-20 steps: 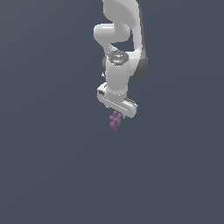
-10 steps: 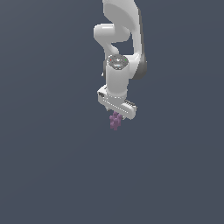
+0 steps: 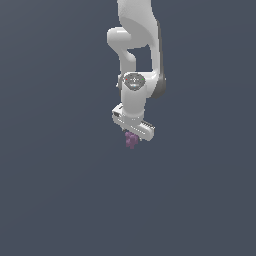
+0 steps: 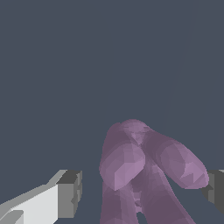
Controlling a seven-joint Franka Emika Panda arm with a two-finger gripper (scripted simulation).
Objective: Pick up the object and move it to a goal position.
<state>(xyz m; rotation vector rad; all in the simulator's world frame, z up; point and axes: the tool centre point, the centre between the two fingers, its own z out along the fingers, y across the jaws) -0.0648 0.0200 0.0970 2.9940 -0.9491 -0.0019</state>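
The object (image 3: 131, 142) is a small purple cluster of rounded blobs, showing just under the white gripper (image 3: 133, 135) in the exterior view. In the wrist view the object (image 4: 140, 170) fills the space between the two fingers of the gripper (image 4: 142, 190). One finger pad (image 4: 70, 192) stands apart from it with a visible gap. The other pad (image 4: 214, 188) sits right at the object's edge. The jaws are spread wide, so the gripper is open around the object. The object's lower part is cut off by the frame edge.
The white arm (image 3: 137, 45) comes down from above in the exterior view. Around it there is only a flat, dark grey-blue surface (image 3: 60, 190), with no other objects or edges.
The wrist and gripper have come down a little over the object, which has stayed in place. Less of the purple cluster shows below the gripper than a second ago.
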